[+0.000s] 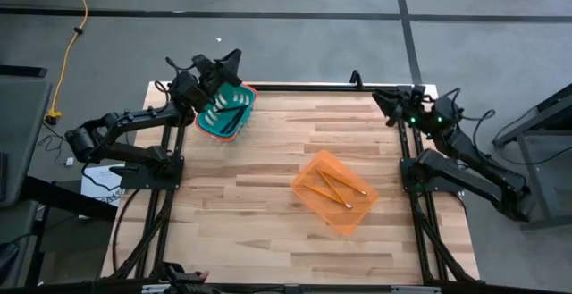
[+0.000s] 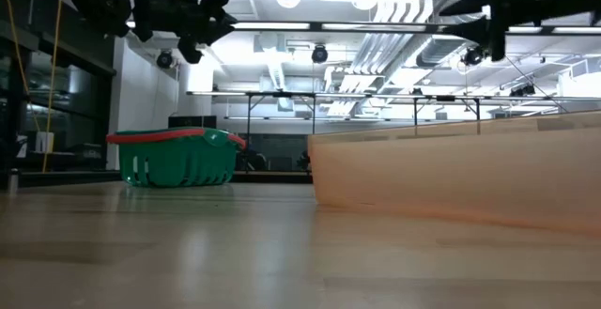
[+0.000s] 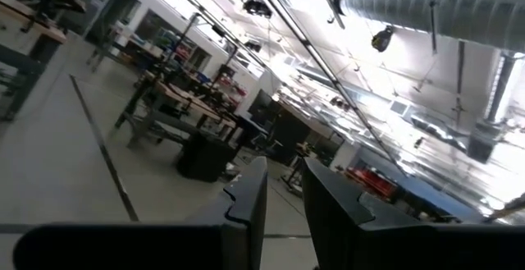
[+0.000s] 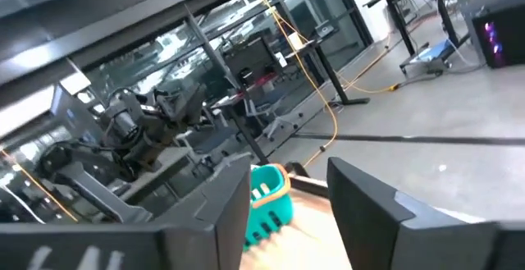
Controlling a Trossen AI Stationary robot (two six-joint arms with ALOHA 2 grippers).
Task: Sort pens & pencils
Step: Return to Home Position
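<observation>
A green basket with a red rim (image 1: 226, 112) stands at the table's far left, with something dark (image 1: 223, 108) lying in it. An orange basket (image 1: 333, 191) stands right of the table's middle, and three pencils (image 1: 332, 185) lie on its floor. My left gripper (image 1: 232, 62) hangs in the air above the green basket's far edge. Its fingers (image 3: 250, 208) stand a little apart and hold nothing. My right gripper (image 1: 382, 97) is raised over the table's far right corner, open and empty (image 4: 287, 212).
The green basket (image 2: 177, 157) and the orange basket's wall (image 2: 451, 173) both show in the low view. A black rail (image 1: 313, 87) runs along the table's far edge. The bare wooden tabletop (image 1: 259, 231) stretches toward the near edge.
</observation>
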